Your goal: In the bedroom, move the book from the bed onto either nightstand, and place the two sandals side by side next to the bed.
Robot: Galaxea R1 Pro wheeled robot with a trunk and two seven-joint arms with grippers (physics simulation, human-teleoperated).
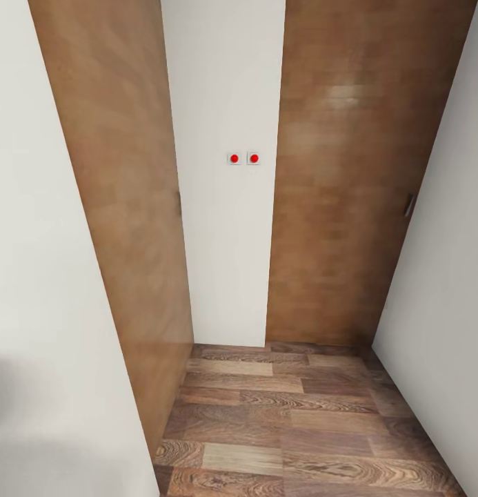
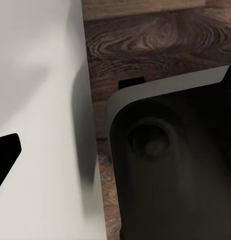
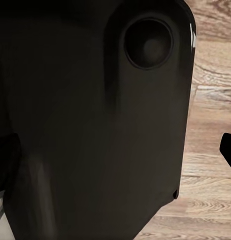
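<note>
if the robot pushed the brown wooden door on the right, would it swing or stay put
The tall brown wooden door would probably swing, not flex: it looks like one stiff slab. A small dark handle at its edge suggests that side moves. It likely feels heavy, standing far taller than the two red-dotted wall switches.

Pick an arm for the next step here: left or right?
Right, tentatively: the handle of the right wooden door is on that side, and the white wall sits close beside the left arm.

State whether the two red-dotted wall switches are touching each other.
Apart. The head view shows the left switch and the right switch side by side on the white wall panel, with a thin strip of white wall between them.
</note>
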